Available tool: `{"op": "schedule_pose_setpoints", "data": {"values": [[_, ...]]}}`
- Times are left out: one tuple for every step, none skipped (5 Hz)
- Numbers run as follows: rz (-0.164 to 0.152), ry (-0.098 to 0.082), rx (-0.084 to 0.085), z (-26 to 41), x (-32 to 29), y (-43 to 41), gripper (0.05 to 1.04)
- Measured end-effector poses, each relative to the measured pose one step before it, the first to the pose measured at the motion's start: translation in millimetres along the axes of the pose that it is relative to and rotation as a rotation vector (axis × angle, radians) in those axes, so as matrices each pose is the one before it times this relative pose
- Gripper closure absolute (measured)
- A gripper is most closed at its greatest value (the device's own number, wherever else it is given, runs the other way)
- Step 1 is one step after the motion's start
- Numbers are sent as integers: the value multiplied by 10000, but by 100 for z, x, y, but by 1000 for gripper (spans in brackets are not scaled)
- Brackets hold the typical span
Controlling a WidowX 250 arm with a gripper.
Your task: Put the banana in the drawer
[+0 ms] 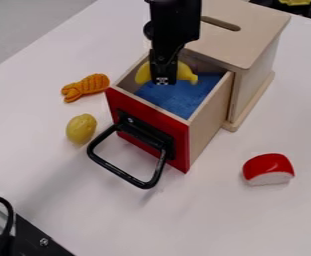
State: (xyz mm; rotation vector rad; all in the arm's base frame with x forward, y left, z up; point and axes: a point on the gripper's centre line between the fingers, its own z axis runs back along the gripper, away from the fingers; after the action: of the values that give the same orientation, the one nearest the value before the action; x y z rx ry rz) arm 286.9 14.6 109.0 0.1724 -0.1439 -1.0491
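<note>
- A yellow toy banana [186, 71] lies crosswise at the far end of an open drawer's mouth, its long axis running from 9 to 3 o'clock, its back arched toward 12 and its narrow, stem-like tip pointing toward 4.
- The black hand [163, 76] hangs down from 12 o'clock across the banana's middle; how far open it is, and whether it grips the fruit, cannot be told from this angle.
- Beneath, blue lining [178, 97] covers the floor of the wooden drawer [208, 120]; whether the banana touches it is unclear.
- The drawer juts toward 7 o'clock, its red front [179, 134] fitted with a black loop handle [121, 173].
- Behind, toward 1 o'clock, stands the pale wooden box [254, 25], a slot [220, 23] in its top.
- On the white worktop [204, 215] around the drawer: a ridged orange toy [87, 86] near 10 o'clock, a yellow-green, lemon-shaped toy [81, 127] near 8, and a red-and-white piece [268, 167] at 4.
</note>
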Motion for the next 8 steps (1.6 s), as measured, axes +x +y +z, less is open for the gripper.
{"op": "schedule_pose_setpoints", "data": {"values": [[-153,242,-173,-1642,-31,137,702],[-103,143,-126,-1220,31,73,702],[-38,108,-236,-1225,78,-133,702],[9,-11,-166,-434,143,-197,702],[-99,-49,-89,-147,412,-264,655],[-210,307,-444,-144,-248,-160,345],[159,-260,1,66,83,136,98],[-62,-146,216,970,-1,-2,86]]}}
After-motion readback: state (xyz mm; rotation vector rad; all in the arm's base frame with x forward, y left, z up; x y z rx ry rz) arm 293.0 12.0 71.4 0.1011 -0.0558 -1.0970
